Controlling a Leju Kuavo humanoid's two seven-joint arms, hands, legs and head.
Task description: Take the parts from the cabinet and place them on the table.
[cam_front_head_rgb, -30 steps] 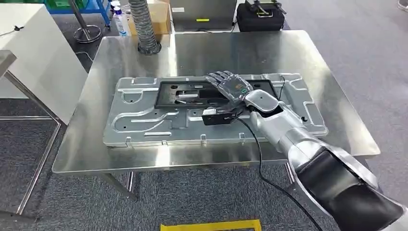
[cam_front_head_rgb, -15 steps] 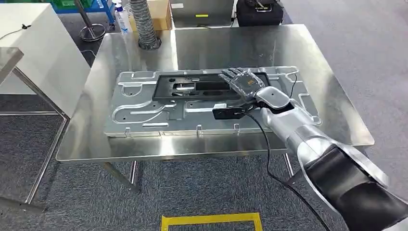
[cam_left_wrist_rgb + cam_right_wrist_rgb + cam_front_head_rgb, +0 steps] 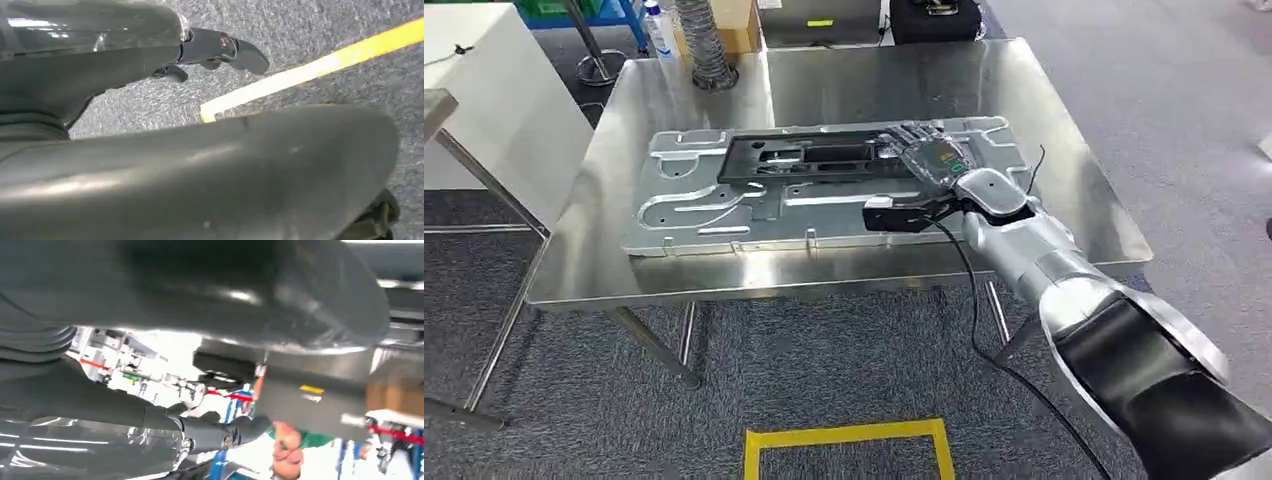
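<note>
A large grey stamped metal panel (image 3: 724, 215) lies flat on the steel table (image 3: 864, 75). A black frame-shaped part (image 3: 804, 155) rests on the panel's far side. My right hand (image 3: 929, 155) lies stretched out flat over the right end of the black part, fingers apart, gripping nothing. In the right wrist view the right hand (image 3: 210, 432) reaches out straight above the shiny metal, empty. My left hand (image 3: 220, 50) hangs over the carpet with nothing in it.
A ribbed hose (image 3: 702, 45) stands at the table's far left corner, with a cardboard box (image 3: 742, 25) and a black case (image 3: 934, 20) behind. A white cabinet (image 3: 494, 90) stands to the left. Yellow tape (image 3: 849, 440) marks the carpet in front.
The camera has moved, so the table sits higher and further left in the picture. My right hand now lies nearer the right end of the black part.
</note>
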